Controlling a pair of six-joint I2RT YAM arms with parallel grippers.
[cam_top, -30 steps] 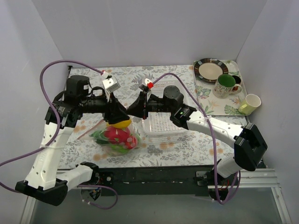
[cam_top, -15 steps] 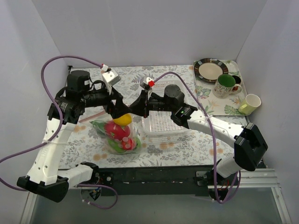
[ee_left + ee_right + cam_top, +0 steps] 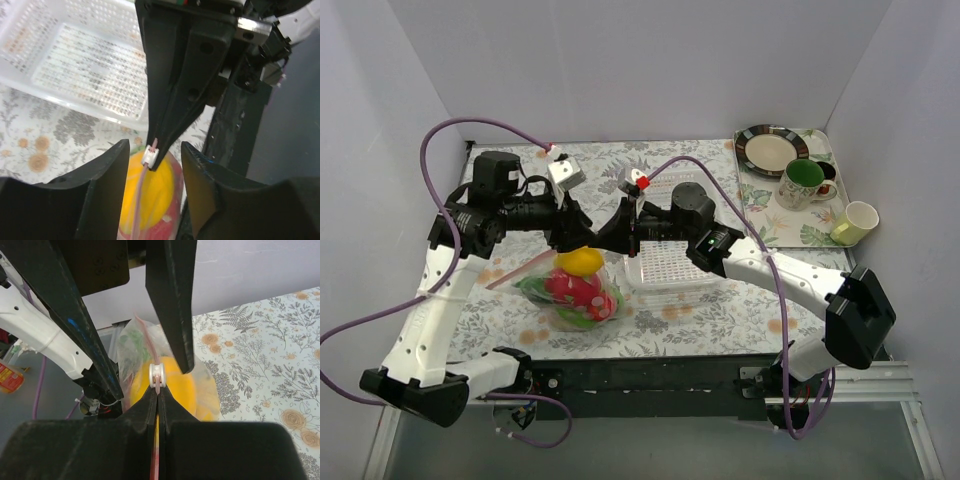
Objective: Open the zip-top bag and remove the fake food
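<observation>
The clear zip-top bag [image 3: 582, 298] hangs just above the table's front middle. Through it I see fake food: a yellow lemon [image 3: 578, 262], red pieces [image 3: 570, 288] and green pieces [image 3: 532, 292]. My right gripper [image 3: 604, 238] is shut on the bag's pink zip strip [image 3: 157, 467], right behind the white slider [image 3: 157, 376]. My left gripper [image 3: 573, 240] is open, with its fingers [image 3: 102, 192] on either side of the slider [image 3: 151, 156] and not touching it. The lemon [image 3: 150, 197] lies directly below.
A white perforated basket [image 3: 670, 268] sits just right of the bag and also shows in the left wrist view [image 3: 75, 60]. At the back right, a tray [image 3: 760, 215] holds a plate [image 3: 770, 150] and a green mug [image 3: 802, 183]. A pale cup [image 3: 856, 221] stands at its edge.
My left gripper drew back to the left, then came back in around the slider. My right gripper kept its hold on the zip strip. The bag swayed slightly.
</observation>
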